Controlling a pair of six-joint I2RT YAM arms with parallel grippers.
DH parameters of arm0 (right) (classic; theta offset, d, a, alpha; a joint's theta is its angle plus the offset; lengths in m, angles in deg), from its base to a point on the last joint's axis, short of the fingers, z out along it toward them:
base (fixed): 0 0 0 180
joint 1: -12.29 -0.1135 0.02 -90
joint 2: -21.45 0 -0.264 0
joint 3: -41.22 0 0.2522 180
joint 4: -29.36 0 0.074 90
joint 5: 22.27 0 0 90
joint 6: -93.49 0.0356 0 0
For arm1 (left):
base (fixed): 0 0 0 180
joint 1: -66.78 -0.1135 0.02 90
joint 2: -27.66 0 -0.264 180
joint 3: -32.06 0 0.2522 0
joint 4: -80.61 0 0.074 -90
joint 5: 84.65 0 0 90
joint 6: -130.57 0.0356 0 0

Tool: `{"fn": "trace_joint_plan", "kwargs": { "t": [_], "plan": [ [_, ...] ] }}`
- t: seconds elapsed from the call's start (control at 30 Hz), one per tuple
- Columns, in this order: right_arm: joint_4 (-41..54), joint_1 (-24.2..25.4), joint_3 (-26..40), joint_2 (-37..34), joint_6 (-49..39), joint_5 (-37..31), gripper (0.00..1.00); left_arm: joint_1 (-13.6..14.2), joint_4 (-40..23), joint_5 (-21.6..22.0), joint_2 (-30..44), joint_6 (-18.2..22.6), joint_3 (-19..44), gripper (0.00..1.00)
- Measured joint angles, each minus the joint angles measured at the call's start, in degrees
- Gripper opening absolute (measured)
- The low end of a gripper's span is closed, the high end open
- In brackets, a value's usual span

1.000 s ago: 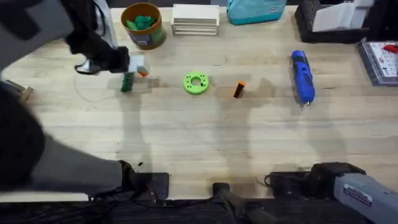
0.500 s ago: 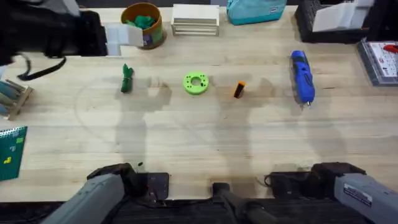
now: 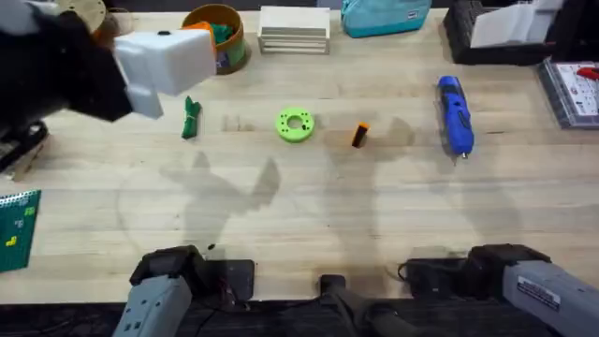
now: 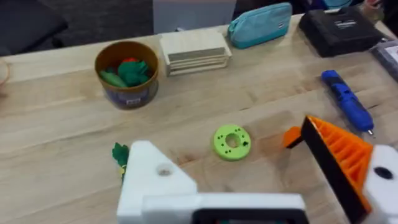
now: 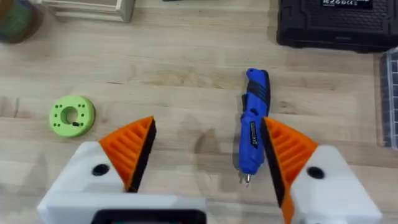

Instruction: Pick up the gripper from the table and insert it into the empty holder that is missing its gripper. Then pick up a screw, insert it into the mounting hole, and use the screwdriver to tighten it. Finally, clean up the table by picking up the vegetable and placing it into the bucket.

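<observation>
Small orange and black piece [image 3: 359, 135] lying on surface [image 3: 309, 206] between ring [image 3: 295, 125] and screwdriver [image 3: 455, 116], long axis roughly fore-aft. Left pincer [image 4: 261, 171] raised, empty, spread wide, one finger missing; right pincer [image 5: 205, 155] open, probably nearer.

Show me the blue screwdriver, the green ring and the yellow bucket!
screwdriver [image 3: 455, 114], overhead view, middle of its blue body.
green ring [image 3: 295, 125], overhead view, its flat top face.
bucket [image 4: 128, 91], left wrist view, its side wall.

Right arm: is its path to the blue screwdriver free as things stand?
Probably yes. The screwdriver lies alone on bare table ahead of the open right gripper, with nothing between them.
</observation>
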Motion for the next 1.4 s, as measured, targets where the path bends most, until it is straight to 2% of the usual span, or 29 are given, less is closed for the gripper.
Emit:
{"fn": "trace_joint_plan", "kwargs": {
  "t": [0.3, 0.43, 0.7, 0.77, 0.8, 0.93, 1.23, 1.4],
  "plan": [
    [0.0, 0.0, 0.0, 0.0, 0.0, 0.0, 0.991, 0.0, 0.0, -1.4, -1.9, 0.0, -0.2, 0.985],
    [0.0, 0.0, 0.0, 0.0, 0.0, 0.0, 0.991, 0.0, 3.0, -1.7, -2.1, 0.0, -3.0, 0.985],
    [0.0, 0.0, 0.0, 0.0, 0.0, 0.0, 0.992, 0.0, 17.8, -3.0, -8.4, 0.0, -19.9, 0.987],
    [0.0, 0.0, 0.0, 0.0, 0.0, 0.0, 0.991, 0.0, 20.8, -3.5, -11.1, 0.0, -24.3, 0.987],
    [0.0, 0.0, 0.0, 0.0, 0.0, 0.0, 0.990, 0.0, 24.3, -4.0, -15.6, 0.0, -30.8, 0.987],
    [0.0, 0.0, 0.0, 0.0, 0.0, 0.0, 0.990, 0.0, 29.3, -5.9, -21.1, 0.0, -39.3, 0.986],
    [0.0, 0.0, 0.0, 0.0, 0.0, 0.0, 0.990, 0.0, 42.5, -9.5, -31.4, -1.2, -55.0, 0.987],
    [0.0, 0.0, 0.0, 0.0, 0.0, 0.0, 0.991, 0.0, 45.4, -9.7, -37.2, -1.3, -60.3, 0.986]
  ]
}}
